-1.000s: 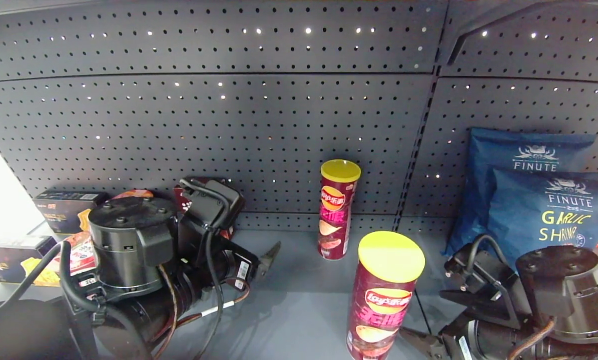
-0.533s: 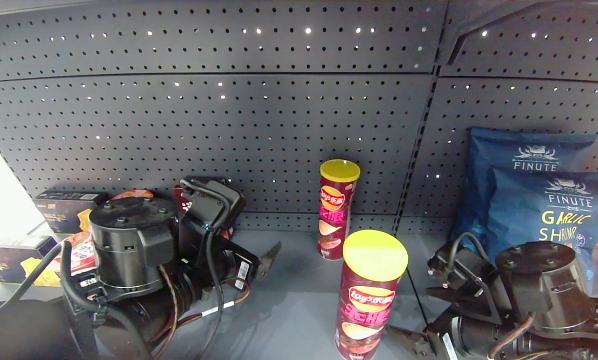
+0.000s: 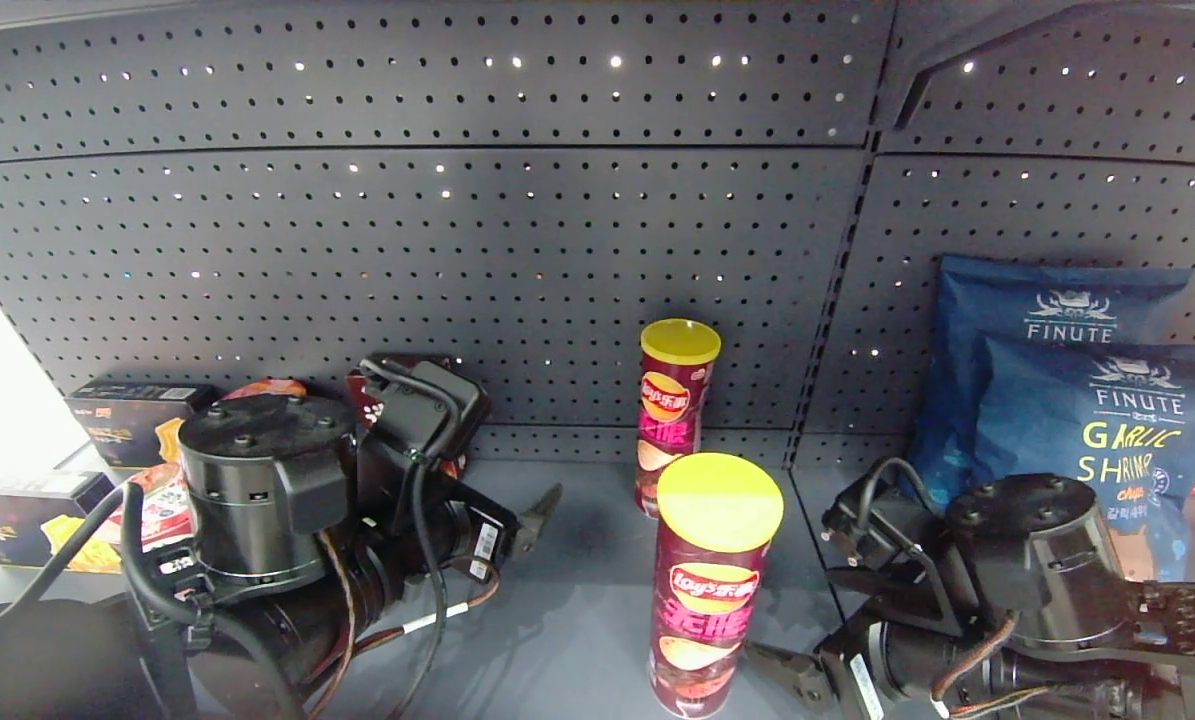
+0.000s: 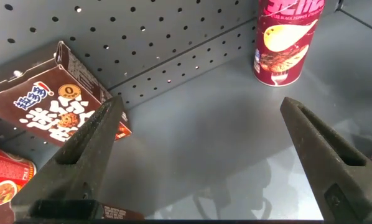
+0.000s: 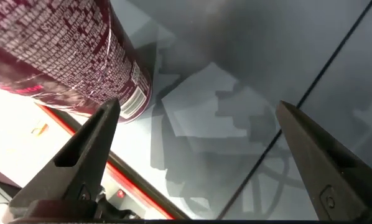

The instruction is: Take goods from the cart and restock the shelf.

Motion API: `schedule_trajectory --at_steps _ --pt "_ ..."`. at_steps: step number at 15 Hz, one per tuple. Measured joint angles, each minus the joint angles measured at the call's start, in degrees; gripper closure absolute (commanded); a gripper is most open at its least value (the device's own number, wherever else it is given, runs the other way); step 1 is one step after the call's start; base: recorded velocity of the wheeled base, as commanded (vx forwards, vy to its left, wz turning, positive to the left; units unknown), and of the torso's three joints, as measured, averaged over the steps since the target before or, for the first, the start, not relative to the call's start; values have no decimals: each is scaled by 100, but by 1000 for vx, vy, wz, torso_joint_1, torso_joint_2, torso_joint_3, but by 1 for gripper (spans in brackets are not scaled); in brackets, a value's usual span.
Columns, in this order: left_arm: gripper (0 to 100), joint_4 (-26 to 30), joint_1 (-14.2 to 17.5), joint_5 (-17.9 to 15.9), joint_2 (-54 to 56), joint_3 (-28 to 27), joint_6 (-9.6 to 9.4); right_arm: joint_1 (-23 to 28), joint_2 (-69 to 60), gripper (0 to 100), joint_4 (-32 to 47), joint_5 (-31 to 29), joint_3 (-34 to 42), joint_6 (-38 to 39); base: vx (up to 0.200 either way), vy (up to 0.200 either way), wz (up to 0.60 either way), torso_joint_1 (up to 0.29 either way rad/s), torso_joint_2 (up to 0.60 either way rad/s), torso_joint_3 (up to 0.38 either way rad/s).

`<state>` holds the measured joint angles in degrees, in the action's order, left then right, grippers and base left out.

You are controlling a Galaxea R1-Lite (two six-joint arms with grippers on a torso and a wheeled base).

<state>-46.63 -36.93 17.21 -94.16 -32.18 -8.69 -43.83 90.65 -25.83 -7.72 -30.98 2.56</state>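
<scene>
We are seeing the rear can partly covered by the front can, a brown box by the left arm.

blue bags: white and yellow lettering | chip cans: round logo, pink characters | brown box: white characters

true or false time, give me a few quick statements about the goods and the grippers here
1. The near chip can and the far chip can both stand upright. True.
2. The left gripper holds a can. False: it is open and empty.
3. On the robot's right stand blue snack bags. True.
4. The right gripper is shut. False: its jaws are spread wide.
</scene>
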Motion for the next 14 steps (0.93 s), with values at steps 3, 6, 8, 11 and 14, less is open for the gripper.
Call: schedule_trajectory --at_steps 3,6,8,11,14 --pt "0 -4 0 0 0 2 0 -50 116 0 -2 0 -79 0 0 0 0 0 0 0" --pt "0 -1 0 0 0 10 -4 -68 171 0 -5 -2 -88 0 0 0 0 0 0 0" --pt "0 -4 0 0 0 18 -9 -71 185 0 -6 0 -80 1 0 0 0 0 0 0" --pt "0 -1 0 0 -2 29 -11 -77 199 0 -5 -2 -80 6 0 0 0 0 0 0" --pt "0 0 0 0 -2 38 -11 -101 210 0 -6 4 -80 9 0 0 0 0 0 0"
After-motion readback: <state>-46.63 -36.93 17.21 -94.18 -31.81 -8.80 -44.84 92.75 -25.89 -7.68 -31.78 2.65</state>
